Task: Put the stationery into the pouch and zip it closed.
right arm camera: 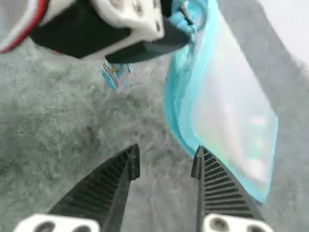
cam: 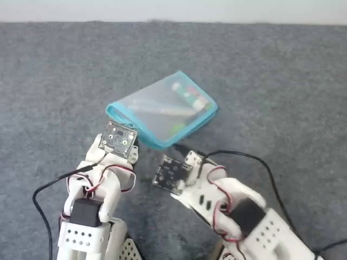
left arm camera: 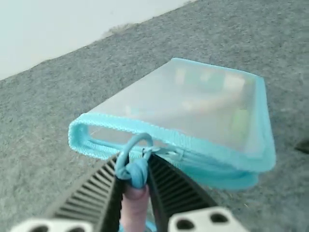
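Left gripper (left arm camera: 134, 165) clamped on zip pull (left arm camera: 137, 171), pouch (left arm camera: 203, 106) straight ahead, zip edge (left arm camera: 203, 147) crosswise; right gripper (right arm camera: 166, 154) part open, empty, beside that edge.

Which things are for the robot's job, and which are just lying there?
For the job:
- the pouch
- the stationery inside it
- the zip pull
- the left gripper, shut on that pull
- the right gripper, open beside the pouch

Just there:
- the grey table cover
- the black cables on the arms
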Action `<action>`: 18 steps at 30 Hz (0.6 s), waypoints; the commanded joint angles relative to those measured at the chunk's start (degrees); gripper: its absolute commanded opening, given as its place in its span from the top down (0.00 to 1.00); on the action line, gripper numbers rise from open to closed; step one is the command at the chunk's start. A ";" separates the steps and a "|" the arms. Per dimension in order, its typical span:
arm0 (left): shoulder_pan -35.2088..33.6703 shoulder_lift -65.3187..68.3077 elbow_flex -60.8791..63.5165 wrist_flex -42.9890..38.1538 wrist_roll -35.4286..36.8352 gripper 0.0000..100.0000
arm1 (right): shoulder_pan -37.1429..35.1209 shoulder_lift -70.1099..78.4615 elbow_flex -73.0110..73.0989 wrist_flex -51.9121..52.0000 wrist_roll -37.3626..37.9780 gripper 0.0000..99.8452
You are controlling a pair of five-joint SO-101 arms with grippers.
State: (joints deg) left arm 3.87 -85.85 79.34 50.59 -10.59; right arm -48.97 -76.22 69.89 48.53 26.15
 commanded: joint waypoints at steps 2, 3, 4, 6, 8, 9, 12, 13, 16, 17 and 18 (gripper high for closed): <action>0.44 0.97 -3.12 0.18 -0.26 0.99 | 0.92 -6.64 -2.02 -1.01 1.05 0.81; 0.44 1.05 -3.12 0.18 -0.26 0.99 | 0.92 -5.85 -1.67 -1.98 1.05 0.81; 0.44 1.05 -3.12 0.18 -0.26 0.99 | 0.92 -4.70 -1.41 -3.12 1.14 0.81; 0.44 1.05 -3.12 0.18 -0.26 0.99 | 0.92 -0.84 -1.23 -6.64 1.49 0.81; 0.44 1.05 -3.21 0.26 -0.26 0.99 | 0.92 4.97 -1.32 -10.33 3.69 0.81; 0.44 1.05 -3.21 0.26 -0.26 0.99 | 0.92 8.22 -1.41 -12.09 4.57 0.81; 0.44 1.05 -3.21 0.26 -0.26 0.99 | 1.19 16.84 -1.49 -17.19 5.10 0.81; 0.44 1.05 -3.21 0.26 -0.26 0.99 | 1.19 18.95 -2.20 -18.07 5.10 0.81; 0.44 1.05 -3.30 0.26 -0.26 0.99 | 1.19 23.34 -5.36 -19.21 5.10 0.81; 0.26 1.05 -3.30 0.26 -0.26 0.99 | 1.27 24.75 -6.59 -19.56 5.10 0.81; 0.09 1.05 -3.38 0.26 -0.26 0.99 | 1.36 25.89 -7.47 -19.91 5.19 0.81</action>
State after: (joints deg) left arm 3.87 -85.85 79.34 50.68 -10.59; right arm -48.97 -53.01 67.69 30.77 30.29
